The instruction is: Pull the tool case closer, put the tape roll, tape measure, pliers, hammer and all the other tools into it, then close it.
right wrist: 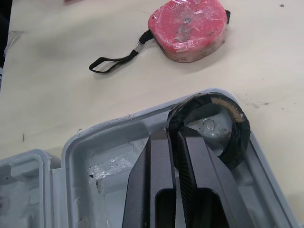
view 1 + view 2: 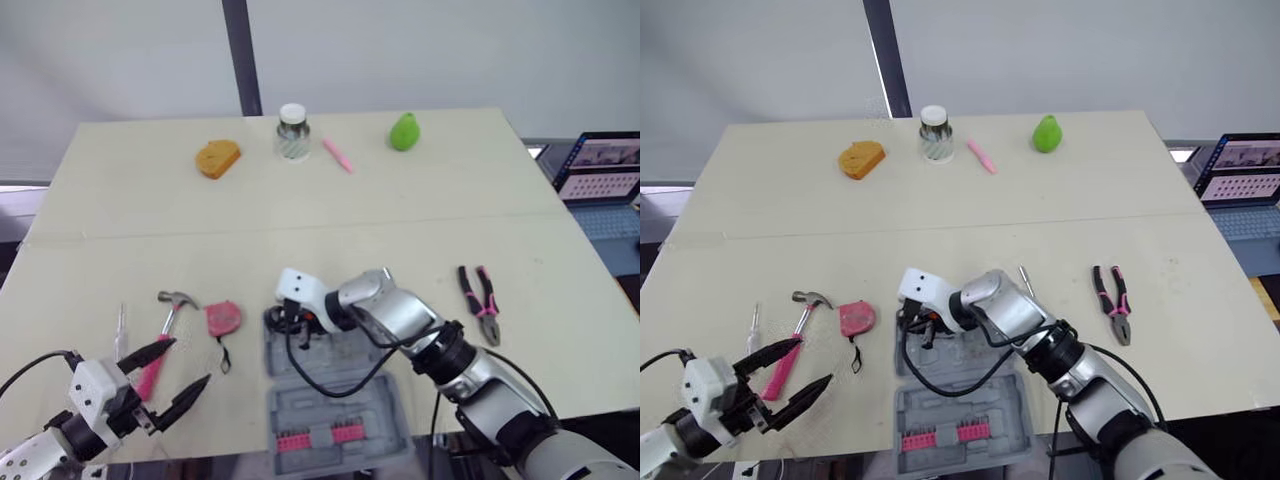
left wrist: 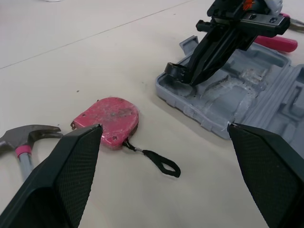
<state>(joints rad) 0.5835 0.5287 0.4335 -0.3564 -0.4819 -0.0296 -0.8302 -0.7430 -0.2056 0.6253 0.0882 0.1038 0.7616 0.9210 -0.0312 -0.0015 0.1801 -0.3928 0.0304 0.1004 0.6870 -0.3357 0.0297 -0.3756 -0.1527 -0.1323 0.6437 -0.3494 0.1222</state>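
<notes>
The grey tool case (image 2: 385, 410) lies open at the table's front middle, with pink bits in its near half. My right gripper (image 1: 174, 132) is shut on the wall of the black tape roll (image 1: 236, 128), which stands in a corner of the case's far half. Left of the case lies the pink tape measure (image 2: 223, 318) with its black strap, then the pink-handled hammer (image 2: 165, 325) and a thin screwdriver (image 2: 120, 330). My left gripper (image 2: 190, 362) hangs open over the front left, just near of the hammer's handle. The pink-handled pliers (image 2: 480, 300) lie to the right.
Along the table's far edge sit an orange bread-shaped piece (image 2: 217, 158), a white-lidded jar (image 2: 293, 131), a pink marker (image 2: 337, 154) and a green pear (image 2: 404, 131). A laptop (image 2: 600, 170) stands beyond the right edge. A small metal rod (image 2: 1025, 280) lies beside my right arm.
</notes>
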